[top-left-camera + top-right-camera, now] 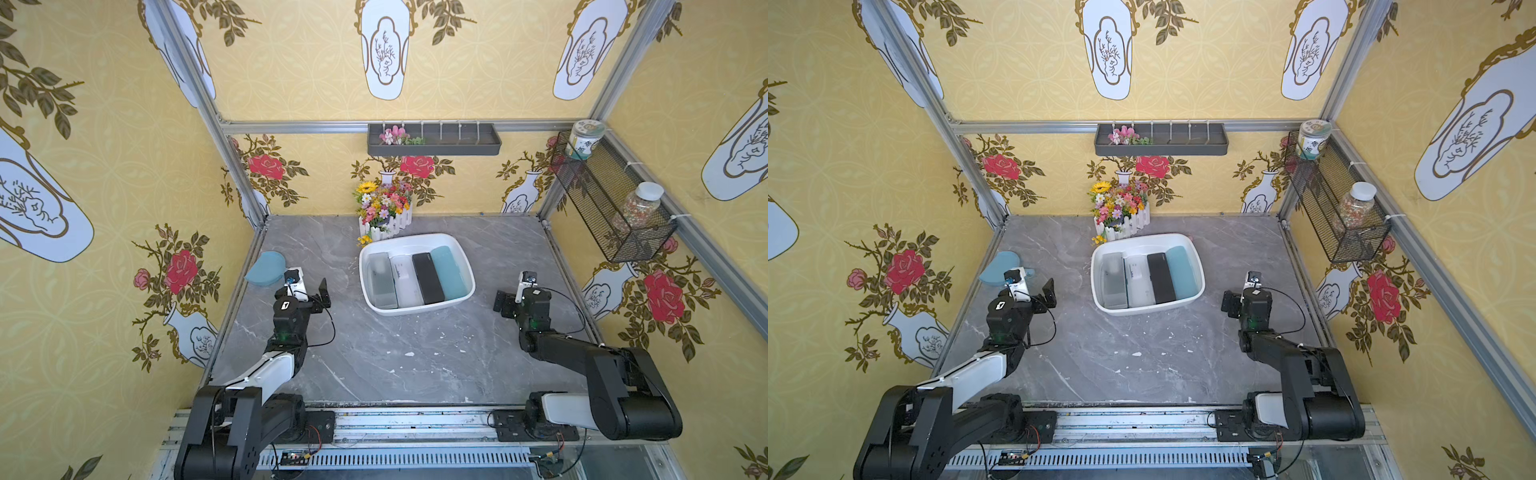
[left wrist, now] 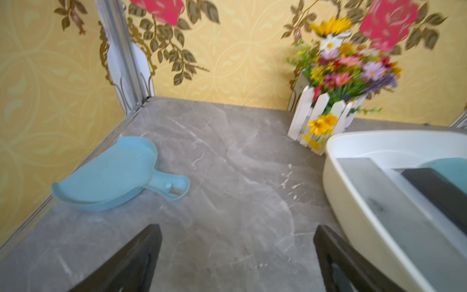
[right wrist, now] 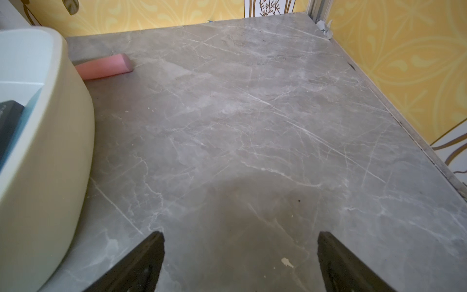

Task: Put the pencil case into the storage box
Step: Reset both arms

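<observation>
A pink case [image 3: 104,67], probably the pencil case yet to be stored, lies flat on the counter [image 1: 374,353] just behind the box [image 1: 415,308], toward the back edge. The box wall hides one end of it, and it cannot be made out in the top views. The white box sits mid-counter and holds four cases in a tight lengthwise row that leaves little bare floor: grey [image 1: 381,282], white [image 1: 405,280], black [image 1: 428,277] and teal [image 1: 449,272]. The right claw [image 3: 241,233] hangs beside the box toward the right edge, jaws wide and empty. It seems best placed to reach the pink case. The left claw [image 2: 237,228], also wide and empty, hangs near the left edge by a blue dustpan [image 2: 108,177].
</observation>
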Tool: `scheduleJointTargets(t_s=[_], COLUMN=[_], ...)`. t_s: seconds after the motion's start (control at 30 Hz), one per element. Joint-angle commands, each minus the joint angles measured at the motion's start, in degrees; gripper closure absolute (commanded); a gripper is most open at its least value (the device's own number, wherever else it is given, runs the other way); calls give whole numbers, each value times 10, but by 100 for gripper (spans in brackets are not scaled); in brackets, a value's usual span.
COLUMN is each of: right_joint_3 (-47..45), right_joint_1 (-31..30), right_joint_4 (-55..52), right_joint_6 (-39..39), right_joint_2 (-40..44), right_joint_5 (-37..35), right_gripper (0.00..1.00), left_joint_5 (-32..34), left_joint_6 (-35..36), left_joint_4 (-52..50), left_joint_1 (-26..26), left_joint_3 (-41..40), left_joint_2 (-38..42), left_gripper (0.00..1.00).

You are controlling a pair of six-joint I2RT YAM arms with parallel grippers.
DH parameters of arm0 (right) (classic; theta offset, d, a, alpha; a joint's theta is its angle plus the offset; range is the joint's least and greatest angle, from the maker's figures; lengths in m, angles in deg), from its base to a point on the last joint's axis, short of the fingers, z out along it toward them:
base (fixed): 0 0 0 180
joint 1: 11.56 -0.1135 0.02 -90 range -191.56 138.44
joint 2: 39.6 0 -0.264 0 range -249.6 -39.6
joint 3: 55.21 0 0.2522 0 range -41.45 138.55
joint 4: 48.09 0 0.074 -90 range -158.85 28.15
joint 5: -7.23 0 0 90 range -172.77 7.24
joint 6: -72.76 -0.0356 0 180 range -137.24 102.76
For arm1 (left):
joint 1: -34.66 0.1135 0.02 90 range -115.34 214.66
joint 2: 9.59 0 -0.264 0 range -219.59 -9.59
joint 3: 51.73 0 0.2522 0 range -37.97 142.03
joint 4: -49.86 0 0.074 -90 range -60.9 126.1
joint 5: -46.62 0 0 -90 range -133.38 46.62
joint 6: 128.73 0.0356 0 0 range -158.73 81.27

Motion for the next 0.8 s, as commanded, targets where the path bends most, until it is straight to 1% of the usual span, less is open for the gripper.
scheduleJointTargets(t_s=[0.0,0.07,0.17,0.2,0.27,0.3,0.33,0.37,0.43,0.77], right_joint_3=[-6,-8,-25,-38,-33,-33,-34,-38,-36,-36], right_joint_1=[-22,-20,-20,-20,-25,-25,-24,-26,-26,-26], right_joint_4=[110,101,135,188,164,156,170,187,173,177], right_joint_6=[23,19,17,25,19,19,21,25,21,21], right_joint_2=[-26,-17,-28,-46,-39,-35,-41,-48,-42,-44], right_joint_5=[-37,-39,-41,-44,-51,-50,-50,-52,-54,-52], right_gripper=[3,3,3,3,3,3,3,3,3,3], left_joint_5=[-21,-22,-31,-37,4,12,1,4,9,9], left_joint_6=[-14,-20,-17,-11,-34,-39,-31,-27,-32,-34], left_joint_4=[29,49,70,117,163,216,272,283,244,252], left_joint_1=[17,24,25,24,27,30,30,29,29,29], left_joint_3=[9,7,-5,-23,-52,-74,-85,-85,-78,-79], left_joint_2=[-18,-40,-60,-70,-75,-89,-109,-120,-105,-107], left_gripper=[0,0,0,0,0,0,0,0,0,0])
